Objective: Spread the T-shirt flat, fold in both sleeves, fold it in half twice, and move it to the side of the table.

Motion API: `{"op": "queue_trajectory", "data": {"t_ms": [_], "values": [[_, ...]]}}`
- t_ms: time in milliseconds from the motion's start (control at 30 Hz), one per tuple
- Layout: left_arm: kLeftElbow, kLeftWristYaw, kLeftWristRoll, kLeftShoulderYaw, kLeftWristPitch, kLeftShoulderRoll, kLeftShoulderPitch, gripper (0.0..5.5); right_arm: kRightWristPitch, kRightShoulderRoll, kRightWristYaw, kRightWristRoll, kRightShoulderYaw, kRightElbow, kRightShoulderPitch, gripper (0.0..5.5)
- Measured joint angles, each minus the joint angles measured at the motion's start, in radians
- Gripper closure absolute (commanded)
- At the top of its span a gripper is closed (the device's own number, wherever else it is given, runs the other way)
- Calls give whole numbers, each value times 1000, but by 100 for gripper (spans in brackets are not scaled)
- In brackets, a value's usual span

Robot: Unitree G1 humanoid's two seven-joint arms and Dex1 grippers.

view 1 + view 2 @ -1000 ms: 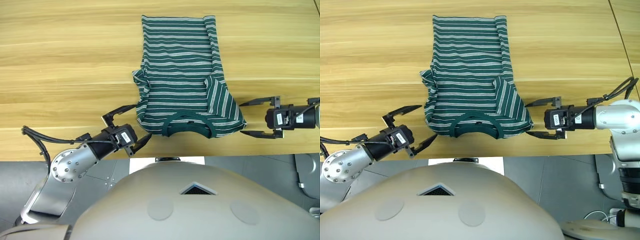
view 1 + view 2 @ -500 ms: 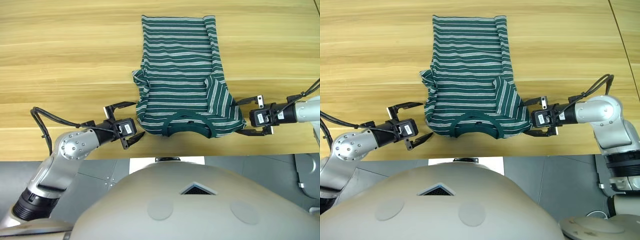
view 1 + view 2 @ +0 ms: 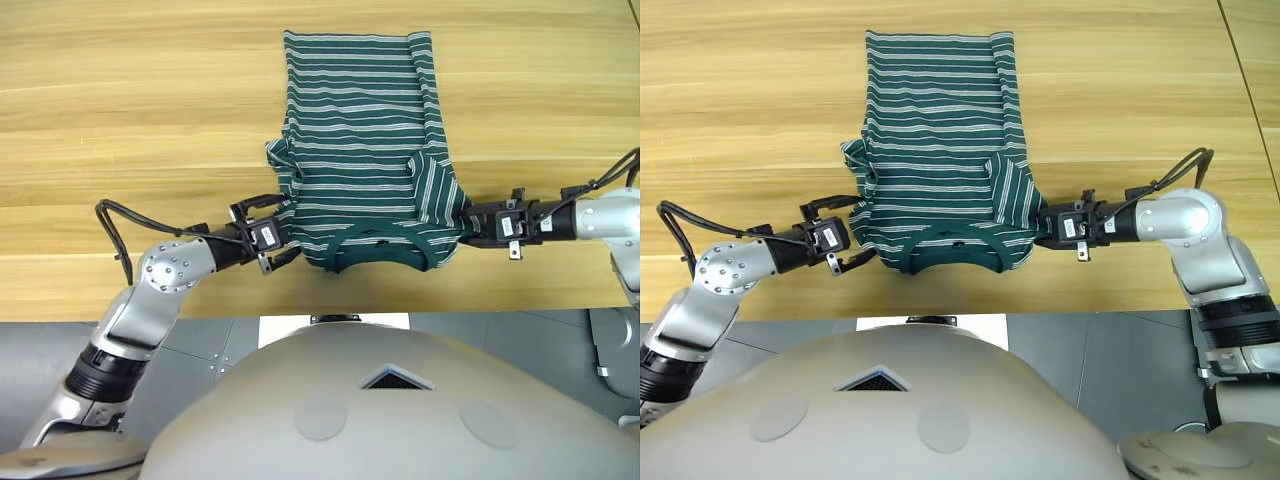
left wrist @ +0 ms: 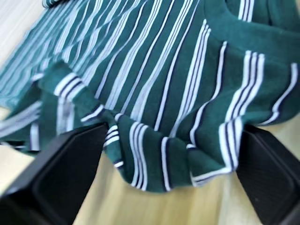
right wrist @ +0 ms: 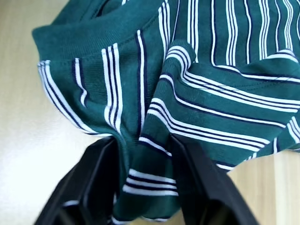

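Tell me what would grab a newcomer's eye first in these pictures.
A dark green striped T-shirt lies on the wooden table, with one sleeve folded over its front. At the shirt's near edge, the right gripper pinches the right corner of the cloth. The left gripper, fingers open, straddles the left corner.

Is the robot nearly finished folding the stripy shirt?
Not yet, about halfway. Done: the T-shirt lies spread out on the table with both sleeves folded in. In hand: the right gripper pinches one collar-end corner, and the left gripper is open around the other corner. Left: folding it in half twice and moving it to the table's side.
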Motion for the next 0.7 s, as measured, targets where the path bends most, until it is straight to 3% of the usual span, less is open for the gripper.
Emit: {"op": "queue_trajectory", "data": {"t_ms": [233,533,700], "values": [[33,-44,-71,-26,-2,-7,3,289,31,0,-1,3,10,-3,-3,539],[117,-103,-109,-45,-35,-6,-62,432,50,11,24,6,47,6,-51,546],[-7,-202,-130,-63,-42,95,26,506,49,3,70,34,55,-12,-42,546]]}}
